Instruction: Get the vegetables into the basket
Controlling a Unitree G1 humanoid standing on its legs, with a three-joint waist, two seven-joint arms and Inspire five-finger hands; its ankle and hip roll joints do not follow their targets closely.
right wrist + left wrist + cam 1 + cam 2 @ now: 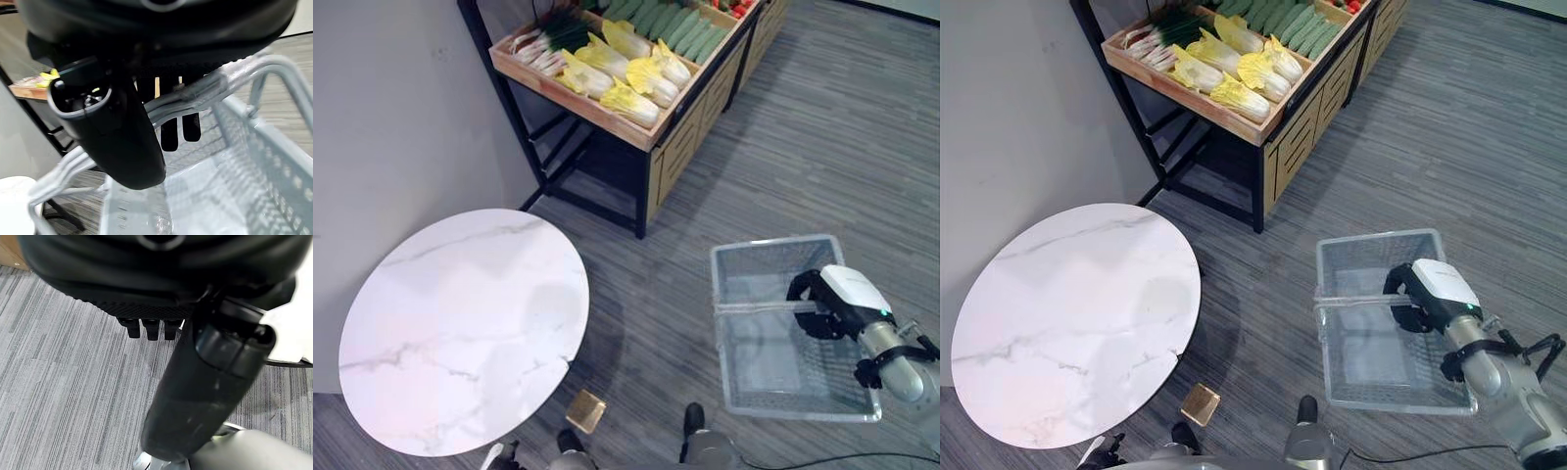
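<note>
A pale grey mesh basket (754, 377) hangs at the lower right over the floor, with nothing in it. My right hand (837, 294) is shut on its handle (754, 306); the right wrist view shows the fingers (183, 129) curled over the handle bar (205, 88). The vegetables lie in a wooden tray (597, 108) on a dark stand at the top: yellow-white cabbages (622, 69), leeks (546, 41) and green cucumbers (680, 24). My left hand (210, 377) hangs over the striped floor, its fingers (149, 328) relaxed and holding nothing.
A round white marble table (460, 323) fills the lower left, against a pale wall. A small brass-coloured plate is set in the floor by the table's edge. Grey striped floor stretches between the basket and the stand.
</note>
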